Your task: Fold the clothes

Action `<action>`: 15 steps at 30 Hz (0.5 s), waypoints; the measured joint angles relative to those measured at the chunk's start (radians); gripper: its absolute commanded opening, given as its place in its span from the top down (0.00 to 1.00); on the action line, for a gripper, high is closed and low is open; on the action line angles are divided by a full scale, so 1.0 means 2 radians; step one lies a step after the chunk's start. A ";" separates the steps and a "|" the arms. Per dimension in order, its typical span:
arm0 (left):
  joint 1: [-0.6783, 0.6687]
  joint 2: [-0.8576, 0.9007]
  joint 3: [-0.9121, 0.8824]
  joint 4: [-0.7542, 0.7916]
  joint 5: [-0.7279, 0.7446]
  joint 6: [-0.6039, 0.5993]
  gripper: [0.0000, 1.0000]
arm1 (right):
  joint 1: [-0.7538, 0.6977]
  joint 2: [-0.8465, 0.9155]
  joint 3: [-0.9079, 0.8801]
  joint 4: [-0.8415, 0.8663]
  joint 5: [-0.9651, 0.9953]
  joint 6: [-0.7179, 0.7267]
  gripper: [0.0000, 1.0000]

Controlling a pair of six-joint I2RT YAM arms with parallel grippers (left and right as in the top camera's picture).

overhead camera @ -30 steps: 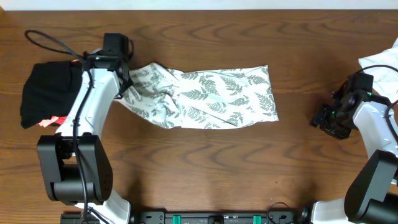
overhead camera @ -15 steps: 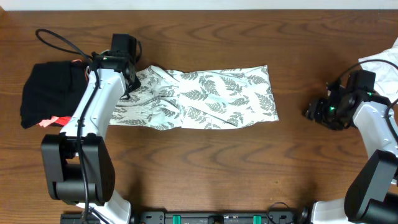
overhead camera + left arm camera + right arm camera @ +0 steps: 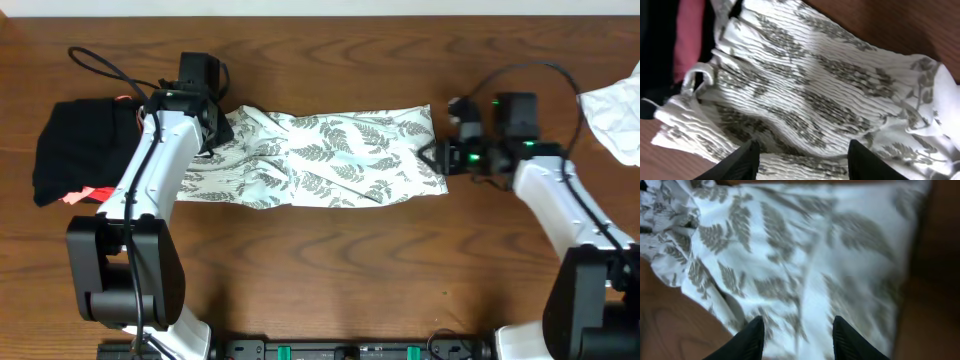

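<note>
A wooden table [image 3: 330, 270] fills nearly the whole overhead view. Its top is dark brown, and long wavy grain lines are seen running from 9 to 3 o'clock. The wood is lit evenly, and only soft shadows are cast on it. Along the 12 o'clock edge a narrow pale strip [image 3: 320, 6] is seen beyond the table; whether it is wall or floor cannot be told. A black bundle [image 3: 70, 150] with a coral-pink edge is laid at 9 o'clock, and a plain white cloth [image 3: 615, 105] is cut off by the frame at 2 o'clock. At 6 o'clock a black rail [image 3: 350, 350] with green clips is fixed.
</note>
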 measured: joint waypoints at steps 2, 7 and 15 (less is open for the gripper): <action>-0.001 0.000 -0.002 -0.001 0.004 0.000 0.43 | 0.026 0.012 0.000 0.031 0.012 0.006 0.56; -0.006 0.000 -0.009 -0.005 0.011 0.003 0.43 | 0.073 0.074 0.000 0.094 0.042 0.030 0.55; -0.013 0.000 -0.009 -0.014 0.013 0.007 0.43 | 0.079 0.134 0.014 0.096 0.062 0.062 0.57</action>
